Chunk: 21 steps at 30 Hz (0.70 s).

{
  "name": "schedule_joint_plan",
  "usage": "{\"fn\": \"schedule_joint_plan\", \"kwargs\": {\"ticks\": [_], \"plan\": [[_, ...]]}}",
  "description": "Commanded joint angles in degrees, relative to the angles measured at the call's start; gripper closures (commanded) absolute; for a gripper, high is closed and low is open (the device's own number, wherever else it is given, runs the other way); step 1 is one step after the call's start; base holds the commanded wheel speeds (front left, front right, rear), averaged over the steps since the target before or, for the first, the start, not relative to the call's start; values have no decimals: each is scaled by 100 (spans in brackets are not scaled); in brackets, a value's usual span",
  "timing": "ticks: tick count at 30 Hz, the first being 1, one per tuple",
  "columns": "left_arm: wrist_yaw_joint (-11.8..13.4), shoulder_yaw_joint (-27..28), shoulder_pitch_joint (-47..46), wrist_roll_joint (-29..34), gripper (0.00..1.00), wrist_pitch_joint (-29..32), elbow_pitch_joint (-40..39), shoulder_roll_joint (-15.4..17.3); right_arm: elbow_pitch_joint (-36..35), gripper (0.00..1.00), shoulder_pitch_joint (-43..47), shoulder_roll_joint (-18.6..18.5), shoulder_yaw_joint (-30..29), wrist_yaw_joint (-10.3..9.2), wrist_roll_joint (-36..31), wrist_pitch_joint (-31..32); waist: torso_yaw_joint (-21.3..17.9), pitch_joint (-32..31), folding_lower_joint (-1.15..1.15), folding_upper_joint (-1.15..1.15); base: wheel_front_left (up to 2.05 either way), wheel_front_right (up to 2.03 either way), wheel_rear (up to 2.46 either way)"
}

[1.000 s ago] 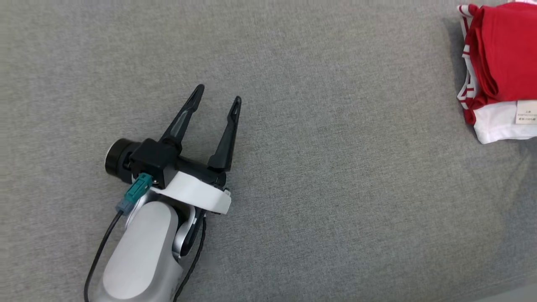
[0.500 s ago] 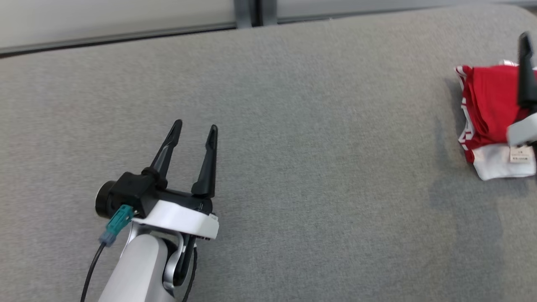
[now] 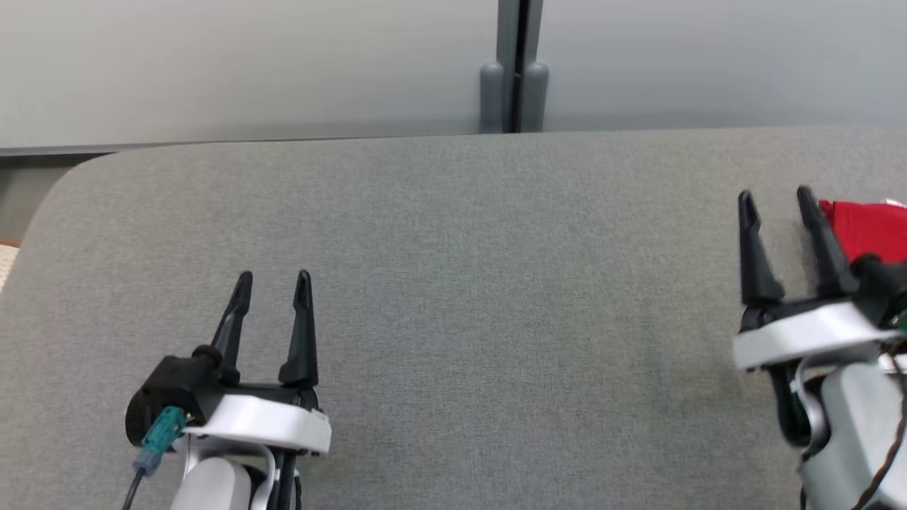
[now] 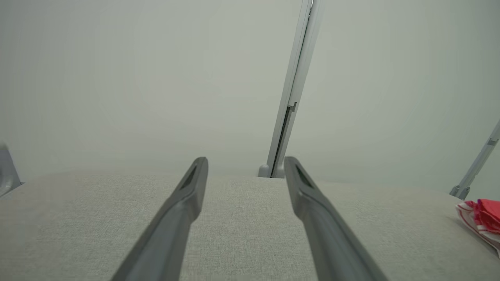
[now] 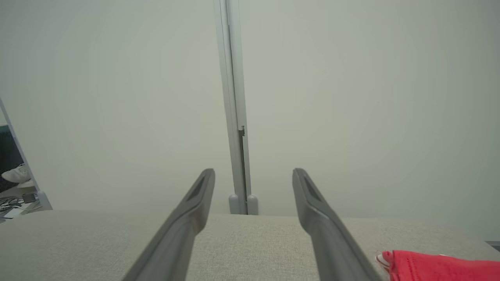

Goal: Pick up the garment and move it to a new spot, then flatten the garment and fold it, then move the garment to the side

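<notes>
Losing most of the garment (image 3: 868,228) in the head view: running it off the right edge and tucking part of it behind the right gripper (image 3: 776,197). Showing just a red-and-white corner of it at the right edge of the left wrist view. Clipping it to a red strip at the bottom and right edges of the right wrist view. Cutting the left arm (image 3: 212,489) and right arm (image 3: 850,418) off at the head view's bottom edge. Cropping the counter (image 3: 453,283) at the bottom and both sides. Blurring the fingers (image 4: 175,218) in both wrist views and chopping their roots at the bottom edge. Leaving pale clutter (image 5: 15,183) at the right wrist view's left edge too small to identify.
</notes>
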Motion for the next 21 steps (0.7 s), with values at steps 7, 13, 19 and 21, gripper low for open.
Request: {"fn": "schedule_joint_plan", "kwargs": {"ticks": [7, 13, 19, 21], "plan": [[-137, -65, 272, 169, 0, 6, 108, 17, -383, 0, 948, 533, -120, -1, -362, -28, 185, -259, 0, 0, 0, 0, 0], [-251, -180, 418, 193, 0, 6, 244, 29, -534, 0, 1328, 783, -252, -1, -579, -28, 166, -348, 0, 0, 0, 0, 0], [-309, -199, 472, 305, 0, 6, 235, 20, -658, 0, 1526, 917, -361, -1, -677, -29, 138, -389, 0, 0, 0, 0, 0], [-288, -172, 521, 335, 0, 6, 171, 21, -655, 0, 1547, 934, -331, -1, -689, -28, 125, -391, 0, 0, 0, 0, 0]]}}
